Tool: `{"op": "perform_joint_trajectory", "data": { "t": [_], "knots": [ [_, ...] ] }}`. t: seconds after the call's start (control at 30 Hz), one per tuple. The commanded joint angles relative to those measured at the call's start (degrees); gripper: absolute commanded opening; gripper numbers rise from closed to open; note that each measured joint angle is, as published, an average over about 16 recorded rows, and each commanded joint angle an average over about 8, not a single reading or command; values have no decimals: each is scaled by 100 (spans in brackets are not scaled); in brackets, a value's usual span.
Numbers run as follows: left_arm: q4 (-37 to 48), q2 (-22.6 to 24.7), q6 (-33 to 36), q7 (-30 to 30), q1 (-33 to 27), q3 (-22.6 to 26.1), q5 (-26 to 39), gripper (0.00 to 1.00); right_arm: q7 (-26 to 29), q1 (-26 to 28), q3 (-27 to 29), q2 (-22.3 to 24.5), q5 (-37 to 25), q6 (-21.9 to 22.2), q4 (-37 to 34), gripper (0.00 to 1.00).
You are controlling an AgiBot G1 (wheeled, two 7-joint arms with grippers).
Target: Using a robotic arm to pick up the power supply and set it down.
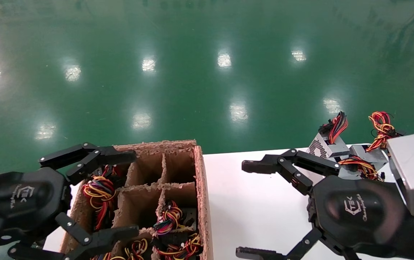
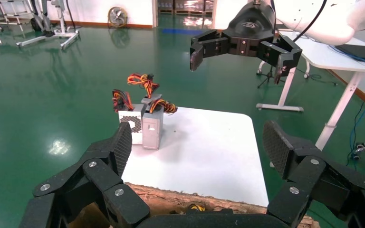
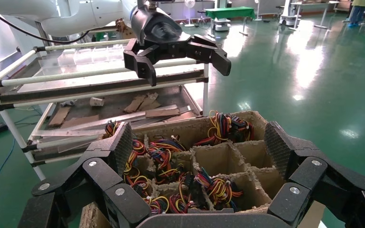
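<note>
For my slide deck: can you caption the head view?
Left gripper open over the partitioned cardboard box; right gripper open above the white table.

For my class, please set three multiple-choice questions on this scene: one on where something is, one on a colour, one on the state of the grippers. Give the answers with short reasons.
1. Where do the power supplies stand?
A. On the white table
B. Inside the cardboard box
C. On the green floor

2. What colour is the floor?
A. Grey
B. Green
C. Blue

3. How are the two grippers?
A. Both open and empty
B. Both shut on a wire bundle
C. One is holding a power supply

Answers:
1 A: the left wrist view shows them on the white table, apart from the cardboard box.
2 B: glossy green throughout.
3 A: the left gripper and right gripper have spread fingers with nothing between.
</note>
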Motion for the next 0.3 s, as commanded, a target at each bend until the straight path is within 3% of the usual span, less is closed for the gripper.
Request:
{"op": "perform_joint_trajectory", "data": {
  "t": [0.03, 0.3],
  "knots": [
    [0, 0, 0, 0, 0, 0, 0, 100, -5, 5, -8, -4, 9, 6, -22, 100],
    [0, 0, 0, 0, 0, 0, 0, 100, -12, 16, -22, -12, 23, 17, -62, 100]
  ]
}}
